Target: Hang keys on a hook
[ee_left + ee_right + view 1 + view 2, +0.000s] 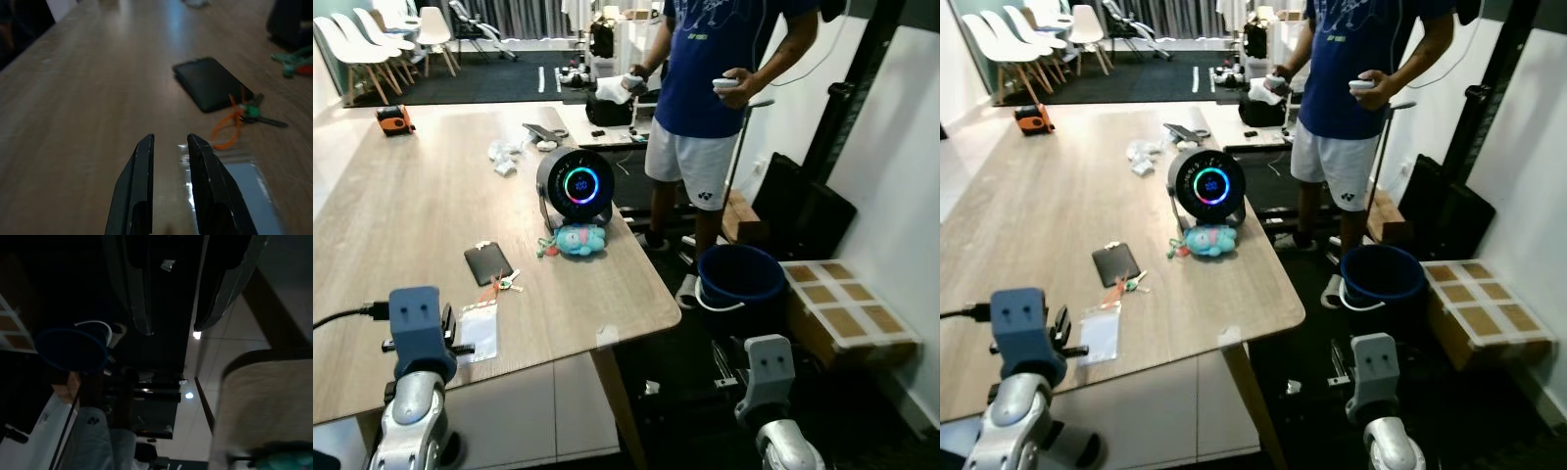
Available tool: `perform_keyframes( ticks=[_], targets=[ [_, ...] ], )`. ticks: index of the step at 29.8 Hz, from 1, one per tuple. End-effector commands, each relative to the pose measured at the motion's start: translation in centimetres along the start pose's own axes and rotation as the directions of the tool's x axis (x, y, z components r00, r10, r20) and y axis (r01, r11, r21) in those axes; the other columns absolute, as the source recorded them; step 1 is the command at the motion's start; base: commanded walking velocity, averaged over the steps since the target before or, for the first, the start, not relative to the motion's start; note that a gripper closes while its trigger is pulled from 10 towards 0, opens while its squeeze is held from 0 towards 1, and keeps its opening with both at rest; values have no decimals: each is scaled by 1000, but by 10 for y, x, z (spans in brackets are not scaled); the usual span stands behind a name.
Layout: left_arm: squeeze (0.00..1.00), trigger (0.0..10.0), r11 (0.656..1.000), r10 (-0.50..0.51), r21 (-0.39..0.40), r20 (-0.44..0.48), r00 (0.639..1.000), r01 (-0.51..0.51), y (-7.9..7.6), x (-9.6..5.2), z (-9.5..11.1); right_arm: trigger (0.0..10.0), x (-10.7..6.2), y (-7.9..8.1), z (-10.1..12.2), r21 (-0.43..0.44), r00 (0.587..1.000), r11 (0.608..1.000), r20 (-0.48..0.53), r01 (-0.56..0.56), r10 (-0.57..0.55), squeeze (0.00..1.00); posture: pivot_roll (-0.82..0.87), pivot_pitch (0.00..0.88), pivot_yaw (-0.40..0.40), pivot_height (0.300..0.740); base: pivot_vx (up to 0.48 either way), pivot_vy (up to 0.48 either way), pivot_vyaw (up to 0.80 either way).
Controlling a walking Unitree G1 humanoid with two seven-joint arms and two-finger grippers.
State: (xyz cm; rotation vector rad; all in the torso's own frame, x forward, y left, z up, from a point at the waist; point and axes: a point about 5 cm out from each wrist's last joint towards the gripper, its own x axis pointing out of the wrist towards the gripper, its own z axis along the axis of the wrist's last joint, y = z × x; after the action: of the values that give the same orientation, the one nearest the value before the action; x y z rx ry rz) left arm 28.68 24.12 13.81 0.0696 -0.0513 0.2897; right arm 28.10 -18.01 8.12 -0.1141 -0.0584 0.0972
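Note:
A bunch of keys (pixel 503 284) with an orange loop and a green tag lies on the wooden table (pixel 401 215), just beside a black phone (pixel 487 262). The left wrist view has the keys (pixel 247 113) ahead and to one side of my left gripper (pixel 170 142). That gripper hovers low over the table with a narrow gap between its fingers and nothing in them, at the edge of a clear plastic bag (pixel 244 181). My right gripper (pixel 173 329) hangs open beside the table's corner, over the dark floor.
A round speaker with a glowing ring (pixel 576 186) and a blue plush toy (pixel 579 239) stand near the table's right edge. A person (pixel 715 98) holding controllers stands beyond the corner. A blue bucket (pixel 739 276) and a cardboard box (pixel 842 313) sit on the floor at right.

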Motion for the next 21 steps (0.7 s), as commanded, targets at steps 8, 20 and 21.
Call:
perform_keyframes(
  ticks=[8, 20, 21],
  targets=[
    [0, 10000, 997, -68, 20, -11, 998, 68, -16, -7, 0, 10000, -3, 0, -4, 1, 1000, 1000, -12, 6, -6, 0, 72, 120, 27, 740, 270, 0, 0],
    [0, 10000, 960, -278, 10, -87, 957, 280, -38, -16, 21, 10000, -3, -3, -3, -7, 1000, 1000, -10, 9, -9, 0, 75, 125, 25, 740, 0, 0, 0],
    [0, 10000, 957, -290, -1, -82, 954, 290, -41, -16, 24, 10000, -3, -3, -3, -8, 1000, 1000, -10, 9, -9, 0, 75, 125, 25, 740, 0, 0, 0]
  ],
)
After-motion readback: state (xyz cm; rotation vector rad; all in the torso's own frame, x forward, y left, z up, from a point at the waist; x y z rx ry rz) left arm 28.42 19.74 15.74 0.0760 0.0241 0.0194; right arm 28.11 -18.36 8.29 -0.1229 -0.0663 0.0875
